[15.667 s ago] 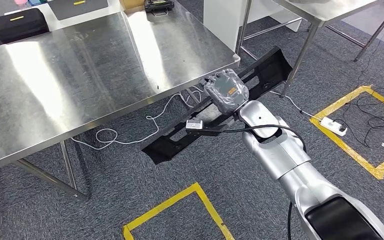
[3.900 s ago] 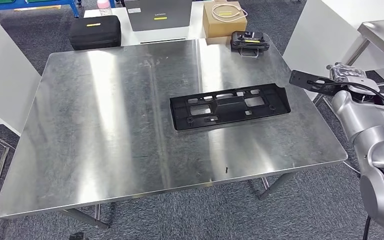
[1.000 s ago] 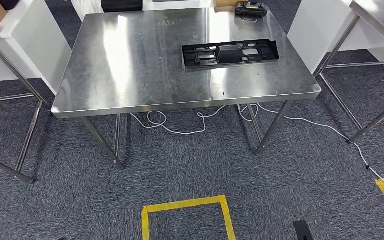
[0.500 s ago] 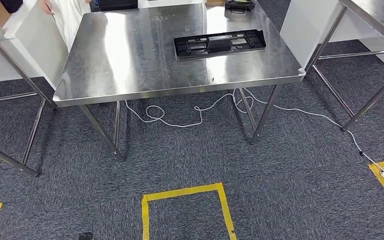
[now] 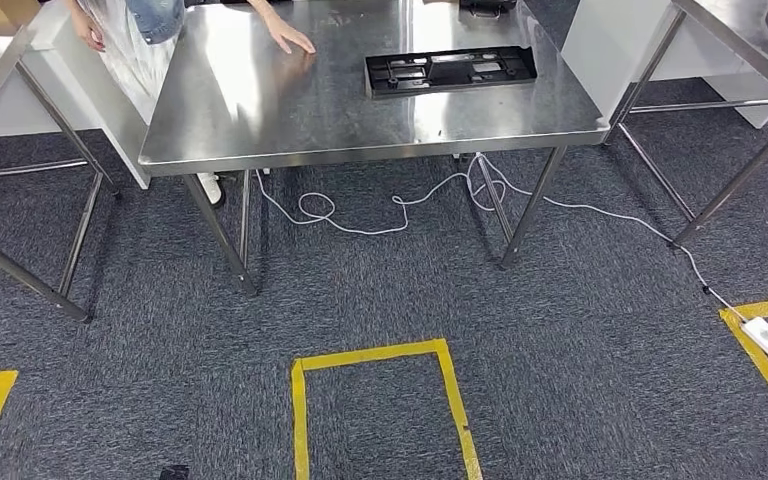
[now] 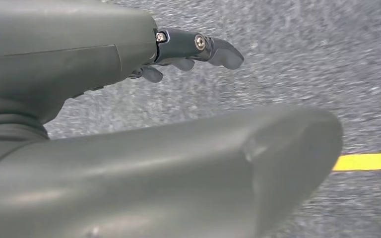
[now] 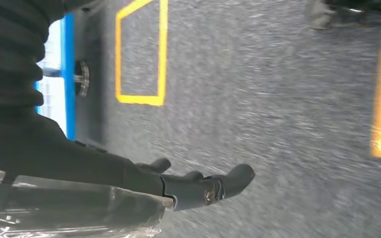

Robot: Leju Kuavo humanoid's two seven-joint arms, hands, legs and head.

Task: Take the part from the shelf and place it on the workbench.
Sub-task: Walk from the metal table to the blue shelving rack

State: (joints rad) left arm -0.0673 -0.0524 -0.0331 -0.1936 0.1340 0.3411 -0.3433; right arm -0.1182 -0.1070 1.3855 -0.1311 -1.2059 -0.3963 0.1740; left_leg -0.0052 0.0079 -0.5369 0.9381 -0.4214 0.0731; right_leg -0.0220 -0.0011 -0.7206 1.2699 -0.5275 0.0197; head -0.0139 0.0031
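Steel workbench now sits farther off with the black part on it, so I judge placing done; my left hand and right hand hang spread, holding nothing.

One part; one workbench; two hands

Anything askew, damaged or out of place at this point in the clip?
Mostly tidy. The black part lies flat on the workbench, roughly square to its edges. Two things stand out: a loose white cable snakes across the carpet under the bench, and a person's hand rests on the benchtop.
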